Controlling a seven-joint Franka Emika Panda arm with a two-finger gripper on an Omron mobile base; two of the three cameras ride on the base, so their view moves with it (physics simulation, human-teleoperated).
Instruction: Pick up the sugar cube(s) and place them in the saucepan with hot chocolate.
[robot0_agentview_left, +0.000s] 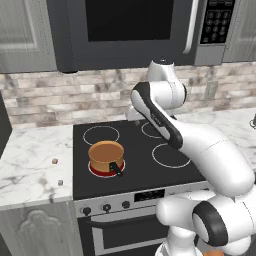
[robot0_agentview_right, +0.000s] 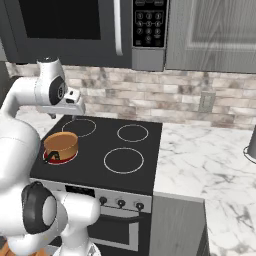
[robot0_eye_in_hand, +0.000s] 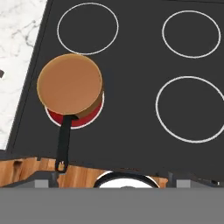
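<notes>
Lying on the white marble counter (robot0_agentview_left: 30, 170) at the far left of the left base view are two sugar cubes: the tan-brown cube (robot0_agentview_left: 54, 161) sits toward 12 o'clock from the greyish-white cube (robot0_agentview_left: 60, 183), the two apart from each other and both left of the black stovetop (robot0_agentview_left: 135, 170). Just right of them, on the stovetop's front-left burner, stands the copper saucepan (robot0_agentview_left: 106, 156) with a flat brown surface inside; a glowing red ring (robot0_agentview_left: 98, 172) shows under its base, and its stubby black handle (robot0_agentview_left: 116, 169) points toward 5 o'clock in this view. Three white-outlined burner rings mark the rest of the stovetop. Further right, the white arm rises from the lower right and bends over the rear of the stove. Above hangs a dark microwave (robot0_agentview_left: 135, 25), with a stone-tile backsplash (robot0_agentview_left: 65, 95) behind the stove.

In the right base view the saucepan (robot0_agentview_right: 61, 145) sits at the left of the stovetop, and the arm's wrist is above and behind it; the gripper itself is too hidden to tell whether its jaws are apart or together.

In the hand view, looking straight down, the saucepan (robot0_eye_in_hand: 70, 85) is at upper left with its handle toward 6 o'clock.
</notes>
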